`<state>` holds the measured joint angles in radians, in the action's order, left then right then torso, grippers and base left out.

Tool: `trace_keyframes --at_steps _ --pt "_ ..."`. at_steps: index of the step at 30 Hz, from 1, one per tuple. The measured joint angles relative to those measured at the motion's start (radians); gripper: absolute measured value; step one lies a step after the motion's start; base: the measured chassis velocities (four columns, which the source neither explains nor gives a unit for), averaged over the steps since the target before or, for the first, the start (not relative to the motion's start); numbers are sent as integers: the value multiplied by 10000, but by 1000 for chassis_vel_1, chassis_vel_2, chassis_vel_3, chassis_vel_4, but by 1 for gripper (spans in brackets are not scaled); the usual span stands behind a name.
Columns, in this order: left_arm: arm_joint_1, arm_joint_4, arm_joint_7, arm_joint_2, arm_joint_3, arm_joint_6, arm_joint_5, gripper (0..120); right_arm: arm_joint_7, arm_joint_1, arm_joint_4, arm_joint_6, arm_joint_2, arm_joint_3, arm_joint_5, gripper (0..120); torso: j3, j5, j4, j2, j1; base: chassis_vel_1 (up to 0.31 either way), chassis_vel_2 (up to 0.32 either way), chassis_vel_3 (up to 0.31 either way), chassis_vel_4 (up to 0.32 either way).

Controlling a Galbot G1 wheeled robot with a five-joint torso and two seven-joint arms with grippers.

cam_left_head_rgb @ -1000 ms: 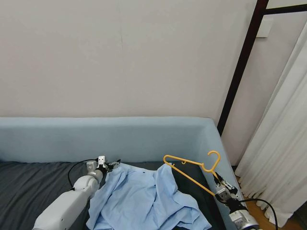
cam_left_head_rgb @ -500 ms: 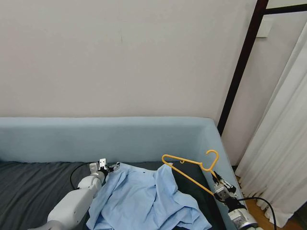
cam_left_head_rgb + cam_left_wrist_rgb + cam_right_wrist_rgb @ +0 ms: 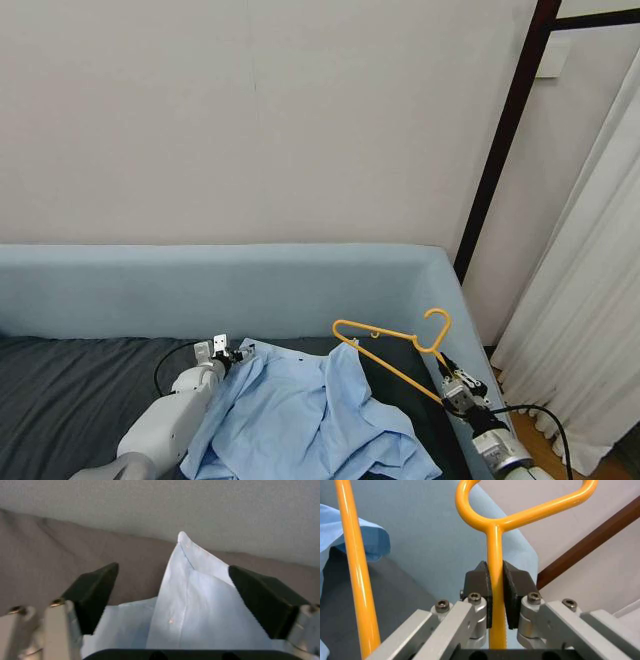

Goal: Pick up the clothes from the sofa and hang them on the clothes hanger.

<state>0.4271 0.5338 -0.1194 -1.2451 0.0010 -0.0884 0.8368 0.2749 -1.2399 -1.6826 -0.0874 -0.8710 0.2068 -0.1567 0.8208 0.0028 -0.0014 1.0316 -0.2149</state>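
A light blue shirt (image 3: 310, 415) lies crumpled on the dark sofa seat. My left gripper (image 3: 236, 351) is at its far left corner, open, with a pointed corner of the shirt (image 3: 192, 592) between the black fingers (image 3: 95, 592). My right gripper (image 3: 453, 385) is by the sofa's right arm, shut on the neck of an orange hanger (image 3: 385, 345). In the right wrist view the hanger (image 3: 495, 547) stands clamped between the black pads (image 3: 481, 588), one of its arms reaching over the shirt's edge (image 3: 350, 536).
The pale blue sofa back (image 3: 200, 285) runs behind the shirt and its right armrest (image 3: 455, 330) sits under the hanger. A dark post (image 3: 500, 140) leans up at the right, with white curtains (image 3: 590, 300) beyond it.
My left gripper has moved down at the shirt's far left corner. My right gripper and the hanger have shifted slightly left and up.
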Motion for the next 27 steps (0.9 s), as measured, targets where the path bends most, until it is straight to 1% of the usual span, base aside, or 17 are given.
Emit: trace_keyframes --at_steps 1,4,5,6,8,9,10,11,13,15,16,17,19,20,21,23,27 --pt "0 0 0 0 0 0 0 84 0 0 0 0 0 0 0 6 0 0 0 0 0 0 0 0 0" --pt "-47 -146 -67 -51 -28 23 -41 70 5 25 -23 0 5 -13 33 6 0 0 0 0 0 0 0 0 0" --pt "-47 -146 -67 -51 -28 23 -41 70 5 25 -23 0 5 -13 33 6 0 0 0 0 0 0 0 0 0" --pt "-58 -229 -112 -101 -108 54 -107 64 6 29 -28 0 9 -15 41 6 0 0 1 0 0 0 0 0 0" --pt "-93 -393 -159 -228 -280 86 -239 55 6 58 -27 0 12 -15 47 6 0 0 1 0 0 0 0 0 0" --pt "-101 -440 -163 -272 -321 93 -282 53 9 70 -19 0 11 -15 48 6 0 0 1 0 0 0 0 0 0" --pt "-114 -508 -165 -340 -376 106 -352 49 16 90 -2 0 10 -15 52 6 0 0 0 0 0 0 0 0 0" --pt "-114 -508 -165 -340 -376 106 -352 49 16 90 -2 0 10 -15 52 6 0 0 0 0 0 0 0 0 0" --pt "-150 -615 -178 -439 -445 148 -488 36 27 109 12 0 29 3 76 6 0 0 0 0 0 0 0 0 0" --pt "-176 -643 -193 -452 -452 164 -523 33 28 107 8 1 61 18 91 6 0 -1 -1 0 1 0 0 0 0" --pt "-199 -668 -212 -453 -454 180 -551 30 28 98 1 1 83 31 101 6 0 0 -1 0 0 0 0 0 0" --pt "-213 -691 -251 -451 -455 194 -574 22 31 77 -9 0 107 46 107 6 0 1 0 0 1 0 0 0 0" --pt "-223 -738 -295 -441 -456 210 -638 15 40 42 -23 -8 135 68 114 6 0 0 0 0 1 0 0 0 0" --pt "-223 -738 -295 -441 -456 210 -638 15 40 42 -23 -8 135 68 114 6 0 0 0 0 1 0 0 0 0" --pt "-224 -745 -302 -434 -459 218 -655 11 44 28 -29 -14 144 76 115 6 0 0 0 0 1 0 0 0 0" --pt "-223 -737 -304 -403 -477 224 -663 1 49 -6 -66 -24 163 79 116 6 0 0 0 0 1 0 0 0 0" --pt "-171 -610 -277 -328 -496 225 -633 0 52 -36 -101 -40 185 71 113 6 0 0 0 -1 1 0 0 0 0"
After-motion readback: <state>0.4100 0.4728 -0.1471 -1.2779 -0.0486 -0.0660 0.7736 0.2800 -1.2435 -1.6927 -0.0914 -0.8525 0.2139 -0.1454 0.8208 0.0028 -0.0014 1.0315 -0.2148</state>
